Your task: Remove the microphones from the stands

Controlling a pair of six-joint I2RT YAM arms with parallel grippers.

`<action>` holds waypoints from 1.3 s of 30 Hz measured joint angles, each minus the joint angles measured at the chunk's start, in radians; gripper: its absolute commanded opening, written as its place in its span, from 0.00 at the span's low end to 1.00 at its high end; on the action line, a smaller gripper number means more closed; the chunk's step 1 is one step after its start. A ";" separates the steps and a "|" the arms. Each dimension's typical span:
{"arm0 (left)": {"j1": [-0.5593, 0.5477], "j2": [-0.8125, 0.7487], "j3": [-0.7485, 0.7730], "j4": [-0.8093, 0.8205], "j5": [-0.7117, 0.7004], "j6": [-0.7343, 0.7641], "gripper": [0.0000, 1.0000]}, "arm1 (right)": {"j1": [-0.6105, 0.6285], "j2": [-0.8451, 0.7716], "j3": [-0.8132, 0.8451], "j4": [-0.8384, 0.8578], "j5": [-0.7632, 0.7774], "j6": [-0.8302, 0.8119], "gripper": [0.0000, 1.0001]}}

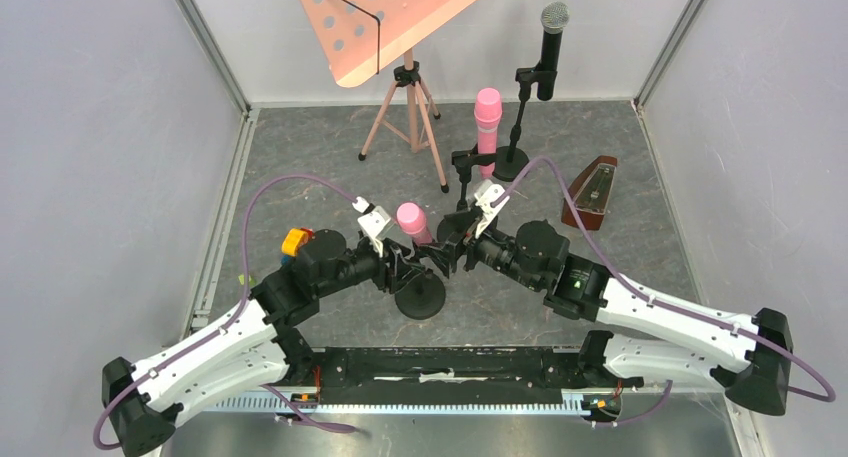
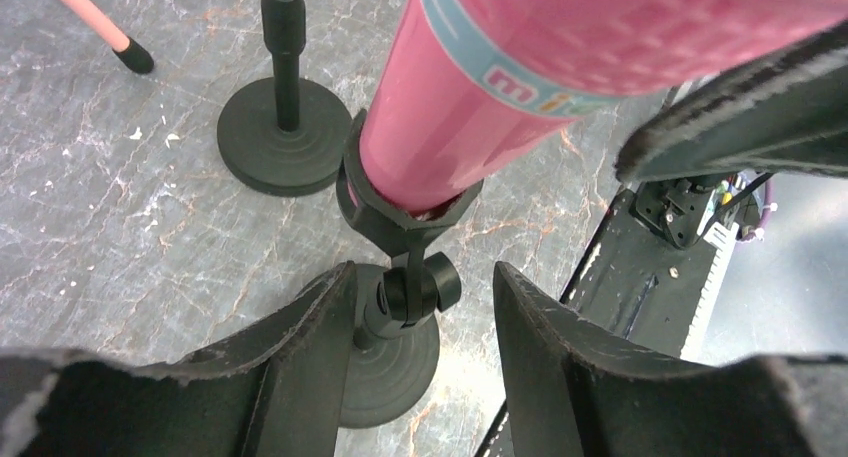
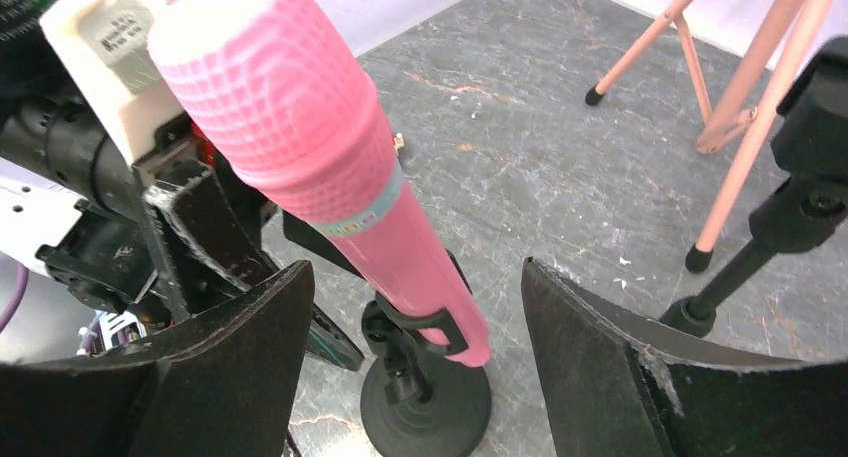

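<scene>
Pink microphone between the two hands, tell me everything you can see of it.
The pink microphone with a mesh-textured head sits tilted in a black clip on a short black stand with a round base. A pale blue lettered band rings it below the head; the smooth body looks plastic. Only the clip visibly touches it. The left hand is open around the stand's joint beneath it, the right hand open on either side of its body.
</scene>
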 measured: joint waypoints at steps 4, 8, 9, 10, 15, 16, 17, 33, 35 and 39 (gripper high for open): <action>0.000 0.016 -0.014 0.058 0.001 -0.004 0.49 | 0.000 0.028 0.034 0.005 -0.024 -0.018 0.81; 0.000 0.021 -0.041 0.091 -0.002 -0.012 0.39 | 0.000 0.073 0.050 0.003 -0.025 -0.045 0.82; 0.000 0.021 -0.050 0.098 -0.002 -0.014 0.37 | 0.000 0.084 0.055 0.000 -0.025 -0.056 0.82; 0.000 0.021 -0.062 0.106 -0.003 -0.014 0.34 | 0.000 0.093 0.060 -0.001 -0.024 -0.069 0.82; 0.000 -0.003 -0.124 0.182 -0.021 -0.018 0.23 | 0.000 0.117 0.077 0.002 -0.009 -0.128 0.83; 0.000 -0.010 -0.136 0.197 -0.023 -0.018 0.23 | 0.000 0.122 0.078 0.006 -0.003 -0.139 0.83; 0.000 -0.013 -0.143 0.206 -0.023 -0.018 0.22 | 0.000 0.126 0.079 0.010 -0.001 -0.144 0.83; 0.000 -0.002 -0.159 0.257 -0.021 -0.017 0.13 | 0.013 0.169 0.010 0.274 0.014 -0.270 0.74; 0.000 -0.002 -0.159 0.257 -0.022 -0.017 0.13 | 0.014 0.170 -0.014 0.309 0.014 -0.286 0.70; 0.000 -0.002 -0.159 0.259 -0.026 -0.017 0.14 | 0.021 0.185 -0.020 0.340 0.019 -0.312 0.54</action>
